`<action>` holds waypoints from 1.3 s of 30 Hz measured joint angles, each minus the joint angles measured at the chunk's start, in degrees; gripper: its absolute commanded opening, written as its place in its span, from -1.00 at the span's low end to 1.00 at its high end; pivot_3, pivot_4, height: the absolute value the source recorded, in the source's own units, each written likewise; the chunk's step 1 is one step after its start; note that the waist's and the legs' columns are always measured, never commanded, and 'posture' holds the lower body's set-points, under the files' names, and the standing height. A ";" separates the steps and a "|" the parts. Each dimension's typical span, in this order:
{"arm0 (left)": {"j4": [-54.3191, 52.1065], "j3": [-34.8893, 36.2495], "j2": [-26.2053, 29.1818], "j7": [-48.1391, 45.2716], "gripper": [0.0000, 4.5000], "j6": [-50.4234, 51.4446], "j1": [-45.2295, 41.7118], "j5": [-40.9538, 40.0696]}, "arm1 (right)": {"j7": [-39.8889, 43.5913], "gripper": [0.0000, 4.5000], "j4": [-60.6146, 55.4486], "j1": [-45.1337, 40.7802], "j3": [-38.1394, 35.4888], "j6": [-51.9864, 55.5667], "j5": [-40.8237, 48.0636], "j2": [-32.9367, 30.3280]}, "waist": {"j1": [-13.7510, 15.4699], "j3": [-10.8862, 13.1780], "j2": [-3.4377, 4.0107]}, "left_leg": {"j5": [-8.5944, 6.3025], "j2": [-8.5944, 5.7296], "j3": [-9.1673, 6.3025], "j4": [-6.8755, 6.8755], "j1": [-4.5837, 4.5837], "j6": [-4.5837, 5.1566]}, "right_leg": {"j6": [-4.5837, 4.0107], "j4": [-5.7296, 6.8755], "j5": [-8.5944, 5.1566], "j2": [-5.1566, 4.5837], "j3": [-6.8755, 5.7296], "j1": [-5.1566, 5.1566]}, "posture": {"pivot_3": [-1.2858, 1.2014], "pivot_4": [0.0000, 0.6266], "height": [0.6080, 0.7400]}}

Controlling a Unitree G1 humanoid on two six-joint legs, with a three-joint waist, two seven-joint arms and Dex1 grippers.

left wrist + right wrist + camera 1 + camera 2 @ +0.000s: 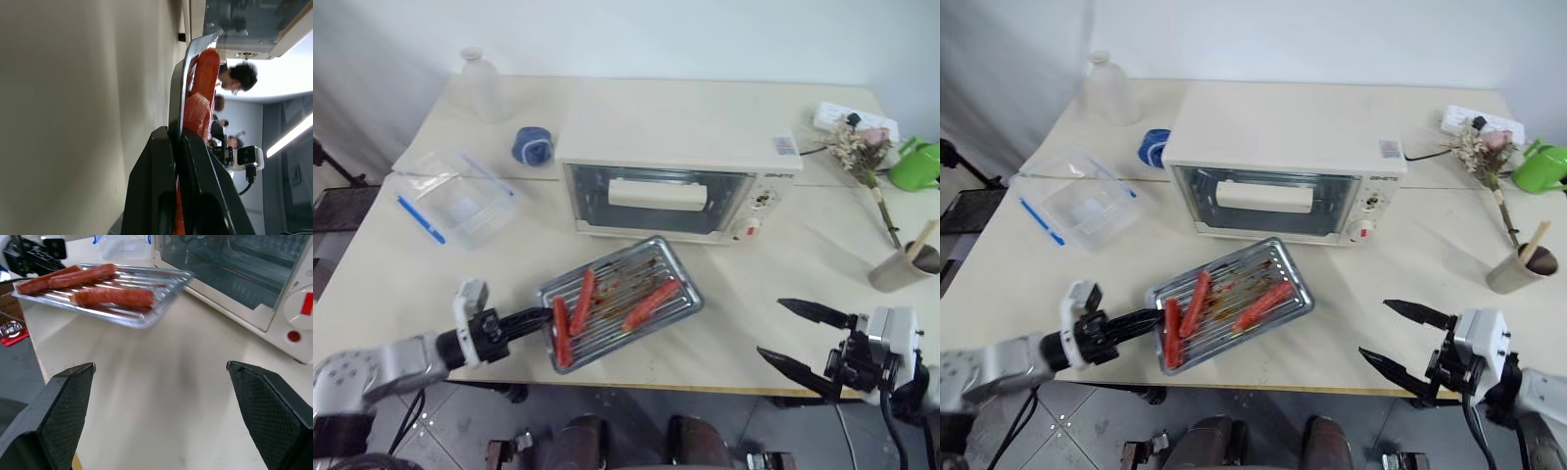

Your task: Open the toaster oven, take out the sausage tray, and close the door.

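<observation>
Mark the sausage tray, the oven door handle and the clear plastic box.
sausage tray (pixel 651 262): left eye view, on the bare ridged base near its far rim.
door handle (pixel 657 193): left eye view, on the middle of the cream bar.
clear plastic box (pixel 460 208): left eye view, on its see-through middle.

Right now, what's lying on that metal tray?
Three red sausages lie on the tray, which the left gripper holds by its edge. Brown grease marks the ridged base; what's under the sausages is covered.
</observation>
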 measured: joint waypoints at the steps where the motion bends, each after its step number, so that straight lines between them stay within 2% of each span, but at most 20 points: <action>1: 2.01 -2.04 -0.66 -0.49 -1.00 1.40 -4.06 2.60 | -0.81 0.99 -1.35 1.43 -0.91 -0.17 0.03 0.50 | 0.04 0.00 -0.01 | 0.01 -0.02 0.05 0.00 0.00 0.01 | 0.01 -0.04 0.00 0.02 0.02 0.05 | 0.03 -0.52 1.00; 9: 9.13 -8.34 -6.41 -7.17 -1.00 7.10 -19.64 21.11 | -3.36 0.99 -5.19 6.92 -1.80 -0.24 0.03 1.39 | -0.20 -0.02 -0.06 | 0.09 0.10 0.19 -0.02 0.06 -0.10 | 0.04 -0.02 0.02 0.23 0.10 0.03 | 0.03 -0.52 1.00; 13: 10.25 -9.94 -8.69 -12.54 -1.00 7.66 -23.81 30.52 | -3.99 0.99 -6.68 8.98 -2.50 -0.24 0.07 1.57 | 0.34 -0.02 -0.05 | 0.16 0.09 0.22 0.00 0.10 -0.11 | 0.06 -0.07 0.02 0.22 0.20 0.08 | 0.03 -0.52 1.00; 17: 11.04 -10.17 -10.43 -17.04 -1.00 7.75 -25.66 36.67 | -4.44 0.99 -7.02 10.18 -2.88 -0.24 0.08 1.67 | 1.07 -0.05 -0.01 | 0.15 0.10 0.29 0.00 0.17 -0.13 | 0.07 -0.05 0.03 0.22 0.34 0.10 | 0.03 -0.52 1.00; 18: 11.04 -10.39 -10.80 -17.89 -0.74 7.76 -25.99 37.98 | -4.56 1.00 -7.28 10.10 -2.88 -0.23 0.08 1.67 | 1.24 -0.05 -0.01 | 0.14 0.10 0.31 0.00 0.17 -0.15 | 0.08 -0.07 0.03 0.22 0.37 0.10 | 0.03 -0.52 1.00; 25: 11.12 -9.03 -13.54 -22.77 0.14 7.33 -26.33 45.56 | -5.71 1.00 -7.81 9.66 -2.45 -0.07 0.08 1.63 | 1.39 -0.04 -0.03 | 0.12 0.08 0.30 -0.03 0.14 -0.15 | 0.12 -0.14 0.06 0.24 0.50 0.08 | 0.03 -0.52 1.00; 29: 6.58 -6.72 -11.94 -26.46 0.66 6.07 -22.77 46.44 | -5.55 1.00 -7.70 8.53 -1.95 0.19 0.15 1.06 | 0.63 -0.03 -0.04 | 0.14 0.27 0.35 -0.05 0.17 -0.19 | 0.12 -0.18 0.05 0.36 0.51 0.06 | 0.03 -0.52 1.00; 31: 3.65 -6.00 -9.40 -28.81 0.92 3.69 -20.66 47.39 | -5.04 1.00 -7.45 7.95 -2.01 0.73 0.51 0.27 | -0.21 -0.03 -0.05 | 0.16 0.37 0.36 -0.07 0.19 -0.28 | 0.08 -0.17 0.04 0.42 0.50 0.06 | 0.03 -0.52 1.00; 32: 1.72 -5.72 -7.22 -30.40 0.98 1.66 -19.42 48.54 | -4.55 1.00 -7.17 7.76 -2.08 1.00 0.90 -0.11 | -0.60 -0.02 -0.06 | 0.18 0.40 0.41 -0.17 0.26 -0.33 | 0.04 -0.19 0.02 0.44 0.53 0.05 | 0.03 -0.52 1.00; 34: -0.86 -5.24 -3.82 -33.35 0.98 -2.53 -17.21 51.19 | -3.85 1.00 -6.54 7.51 -2.21 1.24 1.56 -0.72 | -0.88 -0.03 -0.06 | 0.22 0.41 0.58 -0.40 0.38 -0.40 | 0.01 -0.21 0.00 0.44 0.65 0.00 | 0.03 -0.52 1.00; 39: -5.33 0.92 2.88 -45.62 0.98 -24.91 -4.17 60.61 | -0.18 1.00 -1.89 4.63 -5.03 2.54 3.56 -5.40 | -1.45 0.01 -0.12 | 0.23 0.43 0.76 -0.70 0.25 -0.34 | 0.00 -0.48 0.01 0.39 0.74 -0.22 | 0.03 -0.52 1.00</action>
